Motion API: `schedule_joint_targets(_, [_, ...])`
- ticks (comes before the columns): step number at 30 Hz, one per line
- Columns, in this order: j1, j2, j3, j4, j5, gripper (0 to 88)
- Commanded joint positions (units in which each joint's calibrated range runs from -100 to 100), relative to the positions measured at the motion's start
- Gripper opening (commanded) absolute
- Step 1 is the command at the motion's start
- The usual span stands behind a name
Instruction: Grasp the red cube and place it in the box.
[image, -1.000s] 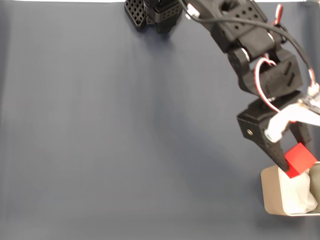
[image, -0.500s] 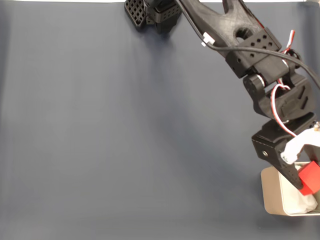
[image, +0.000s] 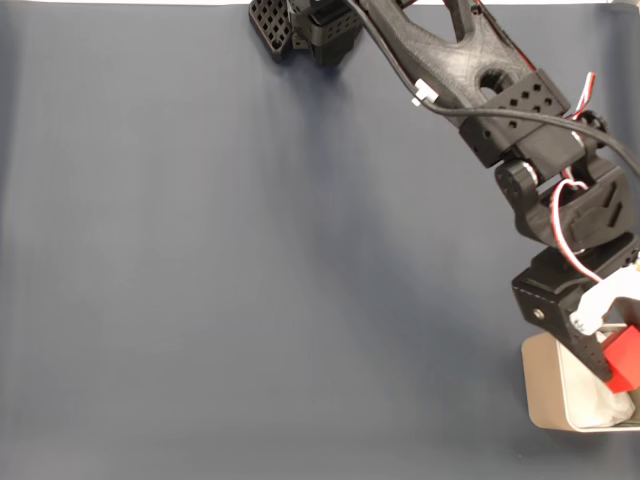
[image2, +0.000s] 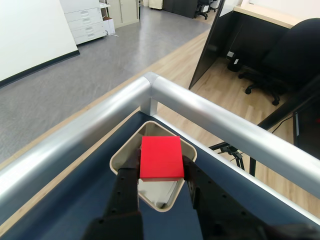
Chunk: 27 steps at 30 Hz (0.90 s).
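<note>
- In the fixed view the black arm (image: 470, 70) reaches from its base at the top edge down toward the lower right corner of the dark blue tabletop (image: 250, 280).
- The tool (image: 622, 368) is clamped on the red cube (image: 624, 358), one finger on each of two opposite sides; the cube is held up off the tabletop.
- In the wrist view the tool (image2: 161, 167) enters from the bottom edge, and its two black fingers (image2: 127, 187) press on the left and right faces of the red cube (image2: 160, 157), which shows a plain, flat top face.
- The box (image: 545, 385) sits at the lower right of the fixed view, cut off by the right edge; its beige wall and rounded corner show, with white wrinkled lining (image: 605, 405) inside.
- In the wrist view the box (image2: 122, 157) lies directly below the held cube, with the cube over its opening and covering much of the inside; some pale lining (image2: 157, 190) shows under it.
- Whether the cube touches the lining cannot be told.
- The box stands in a corner of the tabletop, just beside a silver metal rail (image2: 210, 115) that runs along two edges.
- Beyond the rail the wrist view shows a grey and wooden floor (image2: 75, 85), a black office chair (image2: 285, 55) and white drawers (image2: 85, 20).
- Red and white wires (image: 570, 215) loop along the arm's wrist above the tool.
</note>
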<state>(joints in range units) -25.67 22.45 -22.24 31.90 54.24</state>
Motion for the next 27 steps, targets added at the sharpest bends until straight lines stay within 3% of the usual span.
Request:
schedule_joint_targets(1, [-0.8, 0.1, -3.6, 0.0, -0.5, 8.6])
schedule_joint_targets(27, [-0.3, 4.2, -5.3, -1.8, -2.5, 8.5])
